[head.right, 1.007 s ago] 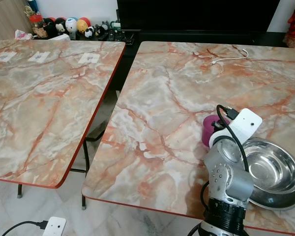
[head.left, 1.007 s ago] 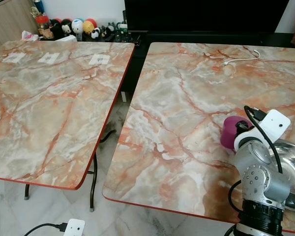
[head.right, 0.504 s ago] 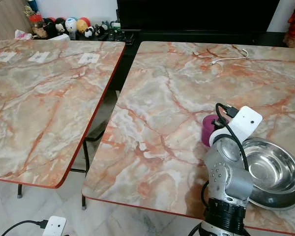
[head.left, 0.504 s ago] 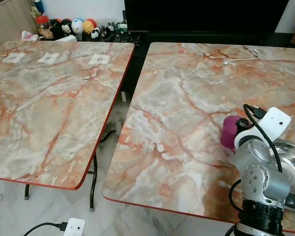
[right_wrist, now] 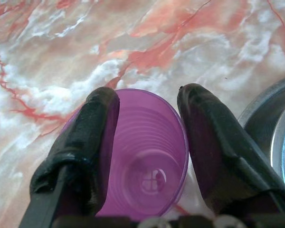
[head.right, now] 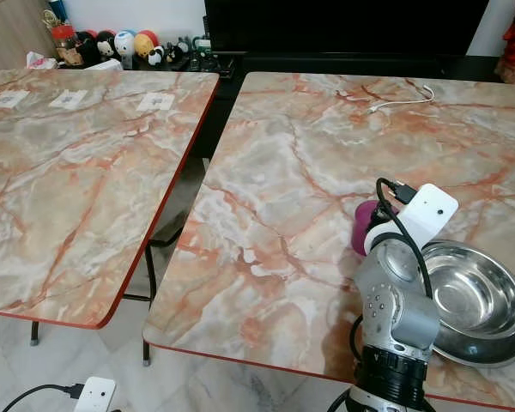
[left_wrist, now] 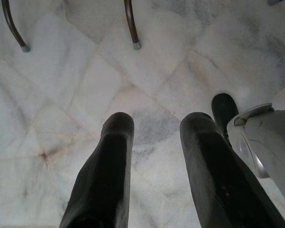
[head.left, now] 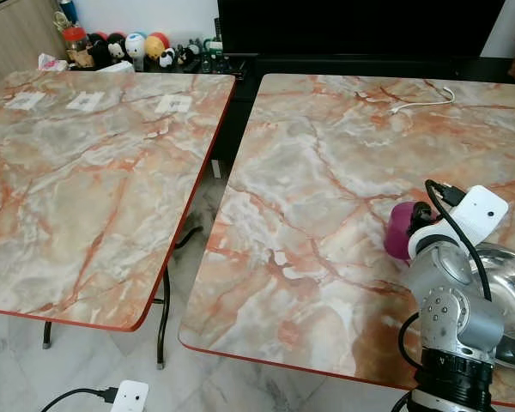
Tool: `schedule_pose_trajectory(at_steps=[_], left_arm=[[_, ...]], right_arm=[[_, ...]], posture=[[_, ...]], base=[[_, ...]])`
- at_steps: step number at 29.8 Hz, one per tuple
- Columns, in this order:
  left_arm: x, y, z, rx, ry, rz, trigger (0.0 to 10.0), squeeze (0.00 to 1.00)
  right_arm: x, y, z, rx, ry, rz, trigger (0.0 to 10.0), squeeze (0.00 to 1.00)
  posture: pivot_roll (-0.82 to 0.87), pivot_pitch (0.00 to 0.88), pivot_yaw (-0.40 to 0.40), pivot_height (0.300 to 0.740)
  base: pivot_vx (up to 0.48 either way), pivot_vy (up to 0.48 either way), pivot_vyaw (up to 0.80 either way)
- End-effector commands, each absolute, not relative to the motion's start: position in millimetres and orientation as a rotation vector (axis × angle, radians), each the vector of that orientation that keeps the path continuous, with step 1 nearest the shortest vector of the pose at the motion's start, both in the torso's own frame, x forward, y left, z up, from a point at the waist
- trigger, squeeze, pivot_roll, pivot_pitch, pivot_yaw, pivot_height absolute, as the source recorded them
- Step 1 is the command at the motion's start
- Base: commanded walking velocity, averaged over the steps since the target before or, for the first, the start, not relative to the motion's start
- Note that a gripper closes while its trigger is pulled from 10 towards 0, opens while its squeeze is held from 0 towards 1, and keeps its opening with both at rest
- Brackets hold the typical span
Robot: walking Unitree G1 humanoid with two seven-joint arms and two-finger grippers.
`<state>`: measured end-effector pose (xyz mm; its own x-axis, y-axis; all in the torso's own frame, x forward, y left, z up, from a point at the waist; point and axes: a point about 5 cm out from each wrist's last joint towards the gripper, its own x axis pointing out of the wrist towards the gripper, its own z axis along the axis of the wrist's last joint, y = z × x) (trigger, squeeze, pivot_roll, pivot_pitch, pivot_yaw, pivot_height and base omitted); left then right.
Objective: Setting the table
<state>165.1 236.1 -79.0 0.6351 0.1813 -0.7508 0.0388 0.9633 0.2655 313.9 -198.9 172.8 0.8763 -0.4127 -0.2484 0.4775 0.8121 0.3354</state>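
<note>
Spread at a purple plastic cup [right_wrist: 145,156], the right gripper [right_wrist: 147,142] has one black finger over or inside the cup's mouth on one side, while the other finger stands just off the rim on the opposite side; whether that second finger touches cannot be told. The cup stands upright on the right-hand marble-patterned table [head.left: 326,172], just beside a stainless steel bowl [head.right: 476,300] near the table's near edge. Against the pictures of a second and half a second ago, the right arm's wrist and its white camera block [head.left: 479,212] sit at nearly the same spot, and the cup has not shifted on the table. The left gripper [left_wrist: 154,156] hangs idle over the pale tiled floor [left_wrist: 61,95], its two fingers apart with nothing between them. A white cable [head.left: 422,99] lies at the table's far side.
</note>
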Motion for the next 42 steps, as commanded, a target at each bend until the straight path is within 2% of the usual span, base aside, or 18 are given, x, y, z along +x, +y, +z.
schedule_pose_trajectory(at_steps=[1, 8, 25, 32, 35, 42], left_arm=[[160.2, 238.8, -80.5, 0.287, 0.900, 0.072, 10.0, 0.00], [160.2, 239.0, -80.6, 0.286, 0.902, 0.074, 10.0, 0.00], [159.4, 240.3, -80.6, 0.287, 0.904, 0.075, 10.0, 0.00], [160.4, 240.3, -80.0, 0.289, 0.899, 0.075, 10.0, 0.00], [159.3, 240.5, -80.6, 0.289, 0.904, 0.077, 10.0, 0.00], [158.9, 240.0, -80.9, 0.289, 0.904, 0.076, 10.0, 0.00]], right_arm=[[316.4, -192.5, 187.1, 0.418, 0.105, -0.439, 10.0, 0.00], [317.3, -189.5, 188.8, 0.425, 0.101, -0.419, 10.0, 0.00], [312.3, -202.8, 195.7, 0.358, 0.052, -0.522, 10.0, 0.00], [313.3, -195.8, 211.3, 0.310, -0.096, -0.448, 10.0, 0.00], [309.3, -194.3, 218.0, 0.186, -0.184, -0.395, 10.0, 0.00], [301.9, -188.9, 202.7, 0.144, -0.198, -0.270, 10.0, 0.00]], posture=[[-0.07, 0.099, 0.050, 0.740], [-0.07, 0.099, 0.049, 0.740], [-0.07, 0.098, 0.050, 0.740], [-0.07, 0.099, 0.050, 0.740], [-0.07, 0.100, 0.050, 0.740], [-0.08, 0.096, 0.050, 0.740]], base=[[0.000, 0.000, 0.00], [0.000, 0.000, 0.00], [0.000, 0.000, 0.00], [0.000, 0.000, 0.00], [0.000, 0.000, 0.00], [0.000, 0.000, 0.00]])
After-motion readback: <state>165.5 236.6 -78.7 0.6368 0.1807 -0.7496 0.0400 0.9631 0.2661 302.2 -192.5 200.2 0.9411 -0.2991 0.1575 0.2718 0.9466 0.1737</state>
